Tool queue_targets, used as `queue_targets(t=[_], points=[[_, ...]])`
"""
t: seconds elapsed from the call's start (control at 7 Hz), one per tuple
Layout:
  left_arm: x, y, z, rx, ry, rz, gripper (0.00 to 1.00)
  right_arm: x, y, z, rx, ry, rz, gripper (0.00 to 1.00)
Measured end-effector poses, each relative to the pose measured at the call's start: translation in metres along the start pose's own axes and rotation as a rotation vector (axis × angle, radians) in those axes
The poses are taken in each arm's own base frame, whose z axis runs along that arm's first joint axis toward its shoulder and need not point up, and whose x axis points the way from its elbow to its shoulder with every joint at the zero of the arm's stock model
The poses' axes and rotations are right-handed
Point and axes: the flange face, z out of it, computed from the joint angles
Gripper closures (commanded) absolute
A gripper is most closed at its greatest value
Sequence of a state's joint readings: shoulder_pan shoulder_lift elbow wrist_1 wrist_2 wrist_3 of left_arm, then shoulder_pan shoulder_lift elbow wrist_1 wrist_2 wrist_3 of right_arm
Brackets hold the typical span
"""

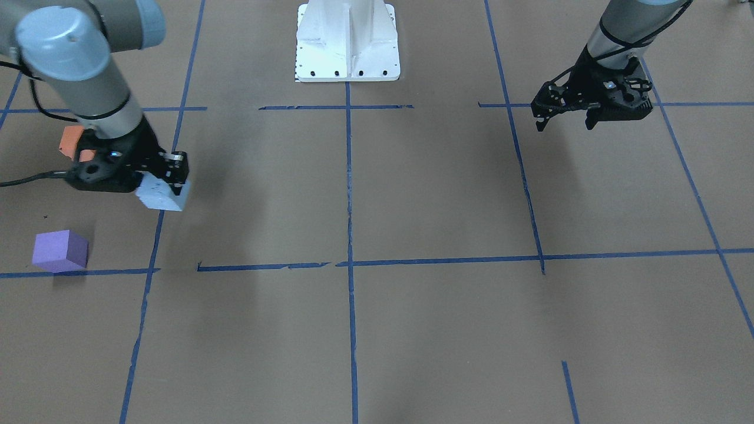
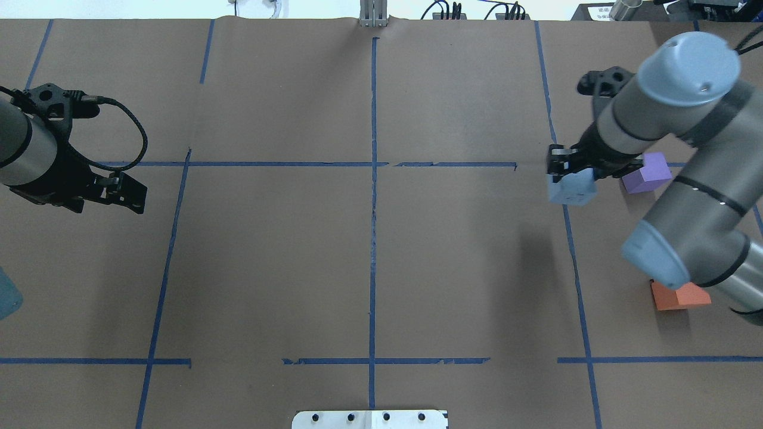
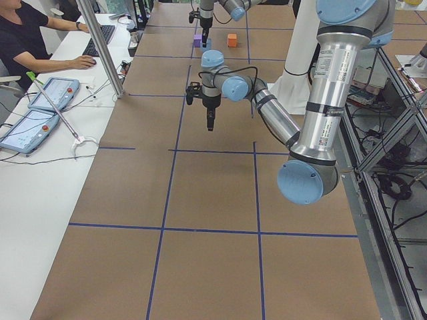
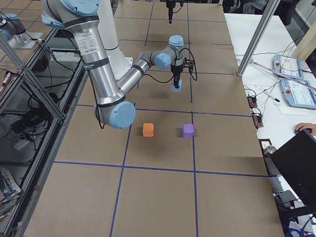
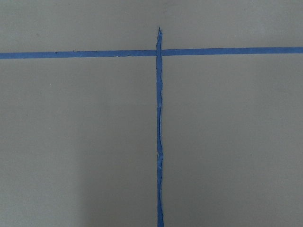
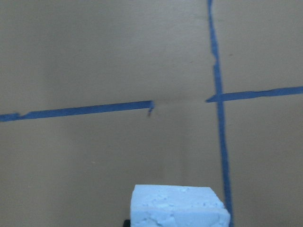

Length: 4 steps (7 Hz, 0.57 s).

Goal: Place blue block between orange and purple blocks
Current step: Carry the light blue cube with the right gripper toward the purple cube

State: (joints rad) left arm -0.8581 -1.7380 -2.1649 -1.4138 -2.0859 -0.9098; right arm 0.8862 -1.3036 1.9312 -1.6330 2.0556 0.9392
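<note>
Right claw [image 1: 169, 181] clamping pale blue foam cube [image 1: 159, 197], holding it tilted above brown paper-covered counter [image 1: 436, 194], left-middle of front-facing frame. Cube surface looking pitted, chalky. Purple foam cube [image 1: 60, 251] sitting lower left; orange foam cube [image 1: 72, 140] peeking from behind right arm, upper left. Left claw [image 1: 564, 122] hanging open, upper right.

Blue tape lines [image 2: 372, 238] grid the brown table [image 2: 268, 268]; an operator [image 3: 27, 37] sits beside it
</note>
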Motion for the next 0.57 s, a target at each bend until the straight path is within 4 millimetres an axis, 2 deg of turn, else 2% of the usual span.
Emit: queue_targets(t=[0.14,0.29,0.57], points=[[0.001,0.0,-0.001,0.002,0.001,-0.005,0.0,0.05,-0.005,0.003,-0.025,0.023,-0.02,0.82],[0.001,0.001,-0.001,0.003,0.001,-0.011,0.0,0.086,-0.004,0.012,-0.051,0.051,-0.043,0.8],[0.003,0.001,-0.001,0.006,0.002,-0.027,0.0,0.127,0.008,0.031,-0.09,0.084,-0.061,0.79]])
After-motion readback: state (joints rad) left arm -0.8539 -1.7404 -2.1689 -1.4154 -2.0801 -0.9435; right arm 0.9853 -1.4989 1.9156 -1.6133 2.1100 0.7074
